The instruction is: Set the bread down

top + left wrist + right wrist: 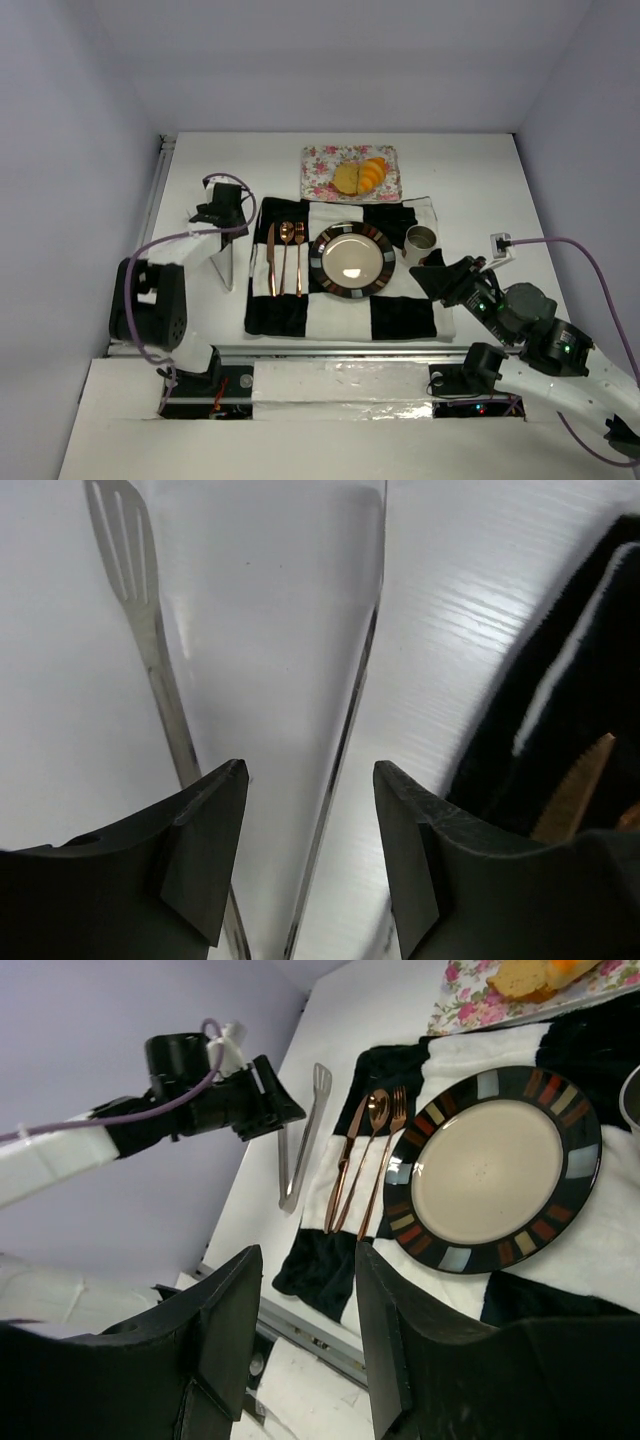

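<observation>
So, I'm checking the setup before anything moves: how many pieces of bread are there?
2. The orange croissant and the paler slice sit side by side on the floral tray, beyond the striped plate. None appears hidden elsewhere.

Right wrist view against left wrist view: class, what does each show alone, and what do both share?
Right wrist only: the striped plate, the bread on its floral tray, the right gripper, open. Left wrist only: one arm of the tongs seen between the left gripper's parted fingers. Both: tongs, left gripper, black-and-white cloth.
</observation>
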You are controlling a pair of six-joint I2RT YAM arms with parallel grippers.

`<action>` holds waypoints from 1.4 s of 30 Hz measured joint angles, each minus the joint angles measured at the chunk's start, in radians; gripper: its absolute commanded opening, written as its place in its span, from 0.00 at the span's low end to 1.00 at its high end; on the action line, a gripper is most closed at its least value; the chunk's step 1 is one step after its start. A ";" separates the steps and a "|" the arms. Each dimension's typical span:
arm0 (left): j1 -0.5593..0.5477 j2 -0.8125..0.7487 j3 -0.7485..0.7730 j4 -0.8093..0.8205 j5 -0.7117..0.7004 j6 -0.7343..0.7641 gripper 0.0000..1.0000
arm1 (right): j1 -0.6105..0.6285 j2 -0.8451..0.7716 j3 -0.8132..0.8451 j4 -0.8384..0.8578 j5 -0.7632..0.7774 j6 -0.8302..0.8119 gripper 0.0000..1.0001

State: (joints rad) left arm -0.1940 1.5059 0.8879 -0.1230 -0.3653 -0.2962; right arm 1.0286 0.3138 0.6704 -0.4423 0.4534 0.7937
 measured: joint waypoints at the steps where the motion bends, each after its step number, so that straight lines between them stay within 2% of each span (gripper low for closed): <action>1: 0.011 0.038 0.013 0.011 0.006 0.006 0.48 | 0.000 0.000 0.000 -0.001 -0.002 0.002 0.48; 5: 0.042 0.161 0.059 0.052 0.029 0.032 0.43 | 0.000 0.000 0.000 -0.005 -0.010 0.014 0.48; 11: 0.045 0.264 0.114 0.108 0.056 0.058 0.32 | 0.000 0.001 0.000 -0.016 -0.017 0.027 0.48; 13: 0.045 0.298 0.137 0.122 0.060 0.064 0.23 | 0.000 0.005 0.000 -0.016 -0.018 0.030 0.48; 14: 0.045 0.314 0.150 0.132 0.059 0.067 0.12 | 0.000 0.010 0.000 -0.014 -0.019 0.031 0.48; 16: 0.047 0.338 0.174 0.141 0.059 0.077 0.00 | 0.000 0.027 0.000 -0.014 -0.020 0.032 0.48; 22: 0.072 0.360 0.206 0.132 0.046 0.074 0.00 | 0.000 0.103 0.000 0.007 -0.036 0.032 0.47; 23: 0.074 0.359 0.209 0.119 0.042 0.069 0.00 | 0.000 0.122 0.002 0.013 -0.044 0.032 0.44; 25: 0.081 0.338 0.211 0.094 0.041 0.058 0.00 | 0.000 0.182 0.007 0.036 -0.064 0.026 0.30; 26: 0.084 0.317 0.211 0.079 0.043 0.052 0.00 | 0.000 0.222 0.013 0.050 -0.080 0.026 0.22; 27: 0.085 0.282 0.211 0.066 0.045 0.049 0.00 | 0.000 0.262 0.020 0.064 -0.099 0.026 0.06; 28: 0.085 0.240 0.211 0.054 0.052 0.046 0.00 | 0.000 0.312 0.026 0.082 -0.117 0.027 0.00; 34: 0.069 -0.174 0.209 0.056 0.153 0.010 0.00 | 0.000 0.563 0.069 0.284 -0.240 0.039 0.00; 39: 0.064 -0.501 0.108 0.175 0.390 -0.087 0.00 | 0.000 0.779 0.177 0.466 -0.346 0.054 0.00; 40: 0.064 -0.550 0.068 0.206 0.454 -0.115 0.00 | 0.000 0.821 0.201 0.512 -0.366 0.057 0.08; 41: 0.065 -0.588 0.026 0.235 0.512 -0.148 0.00 | 0.000 0.854 0.216 0.556 -0.383 0.061 0.26; 42: 0.065 -0.625 -0.018 0.267 0.568 -0.184 0.00 | 0.000 0.879 0.221 0.595 -0.393 0.069 0.68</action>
State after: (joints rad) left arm -0.1291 0.8810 0.8703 0.1436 0.2028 -0.4801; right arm 1.0286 1.1923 0.8917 0.1532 0.0605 0.8623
